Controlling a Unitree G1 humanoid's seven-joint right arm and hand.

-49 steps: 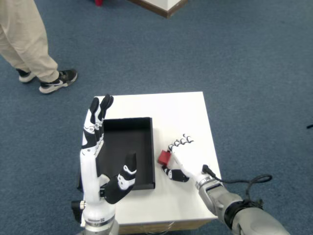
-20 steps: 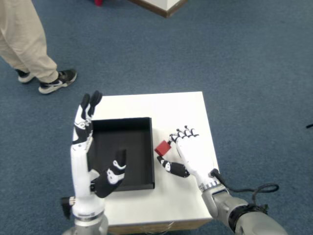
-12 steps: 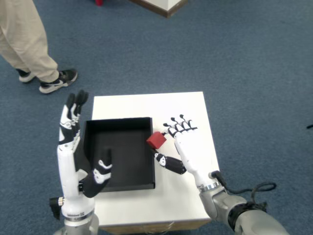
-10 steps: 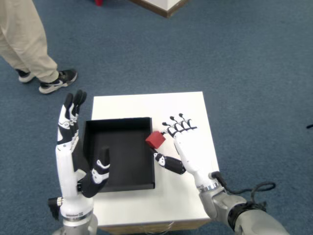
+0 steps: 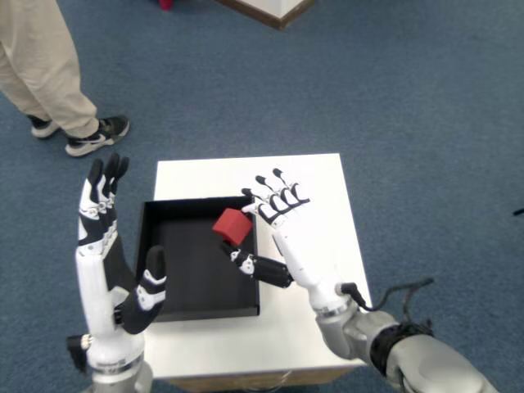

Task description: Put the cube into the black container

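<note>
A small red cube (image 5: pixel 232 226) hangs over the right part of the black container (image 5: pixel 188 278), pinched between the thumb and a fingertip of my right hand (image 5: pixel 278 233). The other fingers (image 5: pixel 278 195) of that hand are spread, pointing away from me above the tray's right wall. The container is a shallow rectangular tray on the left half of the white table (image 5: pixel 311 176), with nothing visible inside it. My left hand (image 5: pixel 102 246) stands upright and open beside the tray's left wall, touching nothing.
Blue carpet surrounds the small table. A person's legs and shoes (image 5: pixel 86 135) stand at the upper left, well off the table. A wooden-edged white object (image 5: pixel 270 10) lies at the top of the view.
My right hand lifted the cube from the table beside the tray and carried it leftward over the tray's right wall. The left hand shifted further left, away from the tray.
</note>
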